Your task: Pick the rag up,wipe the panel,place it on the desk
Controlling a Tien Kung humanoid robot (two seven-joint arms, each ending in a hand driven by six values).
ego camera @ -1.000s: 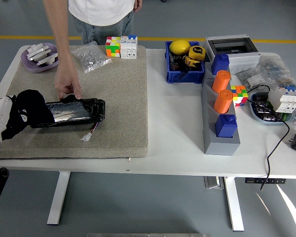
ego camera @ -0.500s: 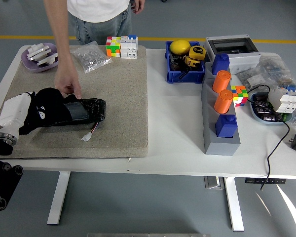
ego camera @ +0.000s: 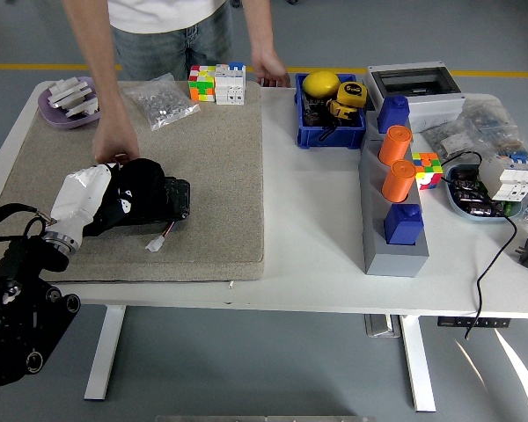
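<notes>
Fingers of the left hand (ego camera: 114,200) are curled down on the black rag (ego camera: 139,189), pressing it flat onto the black panel (ego camera: 163,208) — rag directly beneath the hand, near the middle of the beige mat (ego camera: 211,158). Person's hand (ego camera: 114,145) touches the panel's far edge.

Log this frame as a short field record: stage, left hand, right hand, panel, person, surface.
stage: wiping in progress
left hand: left hand presses the black rag onto the panel
right hand: not in view
panel: glossy black rectangular panel, mostly covered, right end showing
person: one person's hand at the panel's far edge, the other hand resting at the table's far edge
surface: beige felt mat on the white table
</notes>
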